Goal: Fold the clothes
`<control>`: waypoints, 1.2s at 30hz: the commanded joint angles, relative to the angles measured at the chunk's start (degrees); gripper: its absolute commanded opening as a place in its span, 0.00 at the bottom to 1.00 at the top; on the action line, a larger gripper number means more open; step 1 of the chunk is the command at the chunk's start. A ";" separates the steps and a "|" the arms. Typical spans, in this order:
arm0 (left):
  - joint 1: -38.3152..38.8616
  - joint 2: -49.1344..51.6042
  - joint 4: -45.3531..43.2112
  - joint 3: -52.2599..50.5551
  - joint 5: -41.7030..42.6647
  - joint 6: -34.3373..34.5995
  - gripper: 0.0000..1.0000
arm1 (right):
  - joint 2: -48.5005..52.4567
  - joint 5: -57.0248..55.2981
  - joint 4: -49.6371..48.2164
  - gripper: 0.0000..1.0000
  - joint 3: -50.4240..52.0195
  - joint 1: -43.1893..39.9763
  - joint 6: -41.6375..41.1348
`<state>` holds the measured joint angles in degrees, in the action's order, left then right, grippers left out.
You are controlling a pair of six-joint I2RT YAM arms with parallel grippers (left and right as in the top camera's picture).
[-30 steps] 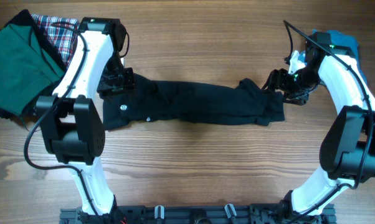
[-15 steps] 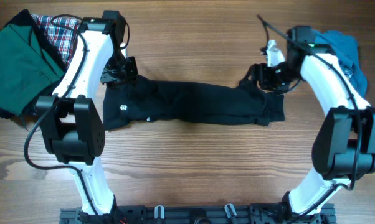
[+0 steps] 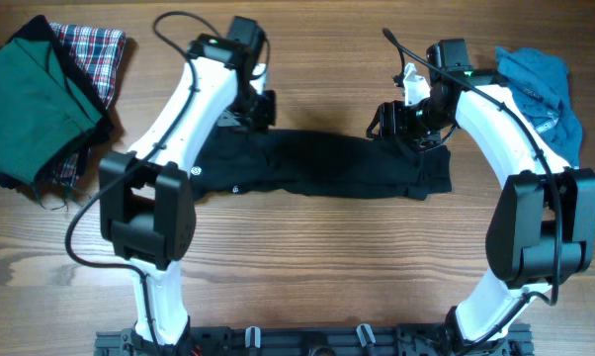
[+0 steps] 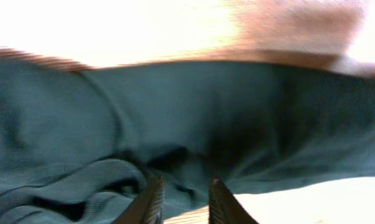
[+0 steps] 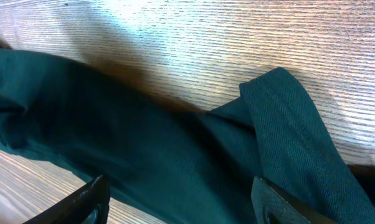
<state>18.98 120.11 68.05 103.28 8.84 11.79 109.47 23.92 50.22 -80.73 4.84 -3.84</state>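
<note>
A long black garment (image 3: 327, 168) lies flat across the middle of the wooden table (image 3: 307, 257). My left gripper (image 3: 261, 107) is at its upper left edge. In the left wrist view the jaws (image 4: 182, 199) are narrowly spaced above the dark cloth (image 4: 237, 112) with nothing held between them. My right gripper (image 3: 384, 121) is over the garment's upper right part, near a raised flap. In the right wrist view its fingers (image 5: 178, 199) are spread wide above the cloth (image 5: 144, 137) and hold nothing.
A folded green garment (image 3: 26, 94) lies on a plaid one (image 3: 95, 49) at the back left corner. A crumpled blue garment (image 3: 540, 84) lies at the back right, beside the right arm.
My left gripper has moved right along the garment's top edge, leaving the garment where it lay. My right gripper has moved left from the garment's right end to over the flap.
</note>
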 commanded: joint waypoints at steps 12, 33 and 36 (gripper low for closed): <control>-3.32 4.11 1.33 -0.33 -0.59 -11.98 0.56 | -1.86 -2.12 -0.04 0.74 -1.11 0.13 0.87; -2.75 5.64 7.30 -0.35 3.76 -20.39 0.35 | -1.86 -2.12 -0.07 0.75 -1.11 0.13 0.87; -2.75 5.64 7.89 -0.35 3.76 -20.39 0.20 | -1.86 -2.12 -0.04 0.75 -1.11 0.13 0.87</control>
<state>16.16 124.92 75.35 103.22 11.73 -8.08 109.47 22.63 50.24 -80.73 4.84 -3.57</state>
